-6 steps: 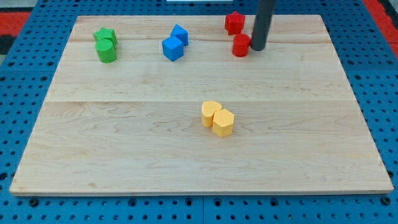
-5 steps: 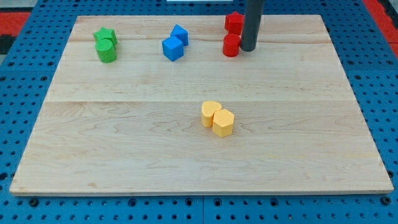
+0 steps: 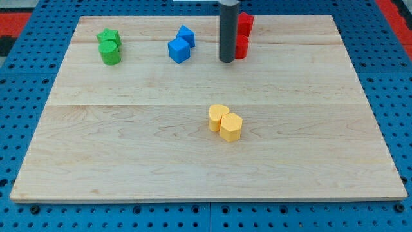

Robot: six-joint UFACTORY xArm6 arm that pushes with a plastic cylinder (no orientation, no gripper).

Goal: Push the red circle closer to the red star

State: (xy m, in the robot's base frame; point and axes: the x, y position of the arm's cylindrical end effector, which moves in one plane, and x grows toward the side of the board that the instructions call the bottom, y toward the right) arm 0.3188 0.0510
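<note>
The red circle (image 3: 242,47) stands near the view's top, just below the red star (image 3: 244,24), and the two look close to touching. My tip (image 3: 226,60) rests on the board at the left side of the red circle. The dark rod rises from it and hides the left edges of both red blocks.
Two blue blocks (image 3: 179,49) (image 3: 186,35) sit left of my tip. A green star (image 3: 108,37) and a green cylinder (image 3: 110,53) are at the top left. Two yellow blocks (image 3: 218,118) (image 3: 232,127) sit mid-board. The wooden board (image 3: 129,142) lies on a blue pegboard.
My tip has swung from the red circle's right side to its left side. The red circle shifted left and now sits directly under the red star.
</note>
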